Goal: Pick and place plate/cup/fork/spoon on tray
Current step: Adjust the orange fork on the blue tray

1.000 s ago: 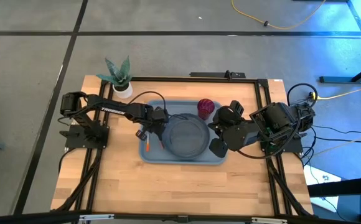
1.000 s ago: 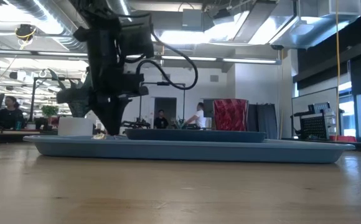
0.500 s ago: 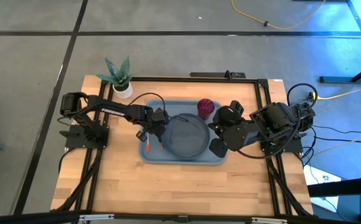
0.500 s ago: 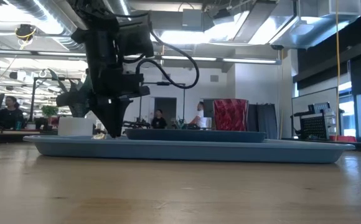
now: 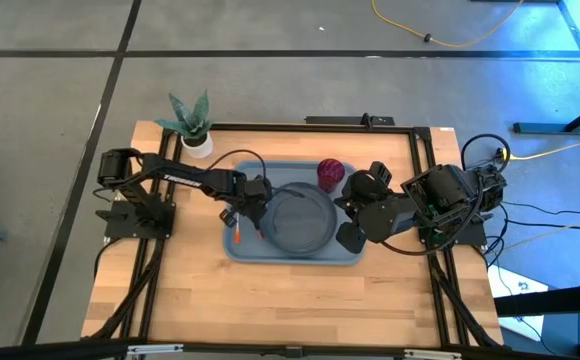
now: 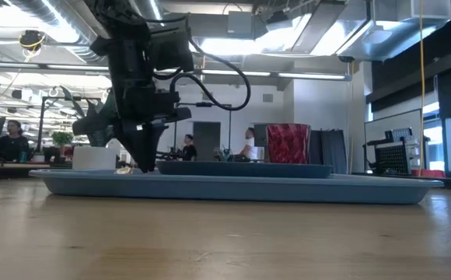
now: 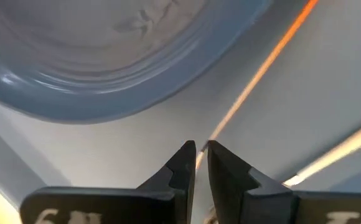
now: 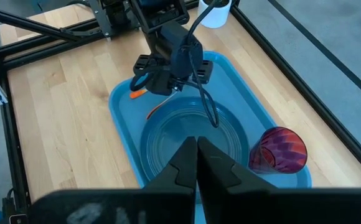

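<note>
The left gripper point(image 7: 200, 155) has its fingers nearly closed around a thin orange handle point(image 7: 255, 78) on the tray point(image 5: 345, 255), beside the plate point(image 5: 300, 220). Plate and cup point(image 5: 330, 172) sit in the tray. The right wrist view shows two orange handles. The right gripper point(image 8: 196, 149), fingers together, hovers above the plate.

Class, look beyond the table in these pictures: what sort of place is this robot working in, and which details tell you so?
Probably an open-plan lab or workshop. The low view shows exposed ceiling ducts, strip lights and people at desks behind the tray. The high view shows a metal-framed wooden table on bare concrete, with a yellow cable.
</note>
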You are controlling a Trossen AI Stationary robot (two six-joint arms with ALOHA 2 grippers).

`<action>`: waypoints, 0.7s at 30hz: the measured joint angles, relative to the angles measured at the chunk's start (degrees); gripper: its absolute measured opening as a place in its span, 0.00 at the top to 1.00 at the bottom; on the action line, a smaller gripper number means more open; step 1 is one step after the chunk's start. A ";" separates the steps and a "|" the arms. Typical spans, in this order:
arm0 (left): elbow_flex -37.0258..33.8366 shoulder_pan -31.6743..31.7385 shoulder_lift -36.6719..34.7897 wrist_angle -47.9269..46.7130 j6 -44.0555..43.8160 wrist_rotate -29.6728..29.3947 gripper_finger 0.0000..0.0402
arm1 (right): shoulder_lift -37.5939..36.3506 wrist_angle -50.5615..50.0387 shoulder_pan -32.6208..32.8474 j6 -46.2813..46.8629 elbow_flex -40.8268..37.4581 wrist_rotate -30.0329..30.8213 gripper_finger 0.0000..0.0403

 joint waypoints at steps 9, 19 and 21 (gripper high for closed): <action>0.00 0.02 0.00 -1.11 0.02 0.02 0.91 | 0.00 0.00 0.01 0.02 0.00 0.00 0.98; 0.00 0.90 0.00 -2.27 0.91 -4.05 0.91 | 0.00 0.00 0.00 0.02 0.00 0.00 0.98; 0.00 1.37 -0.02 -2.27 0.90 -3.67 0.91 | 0.00 0.00 0.00 0.00 0.00 0.00 0.98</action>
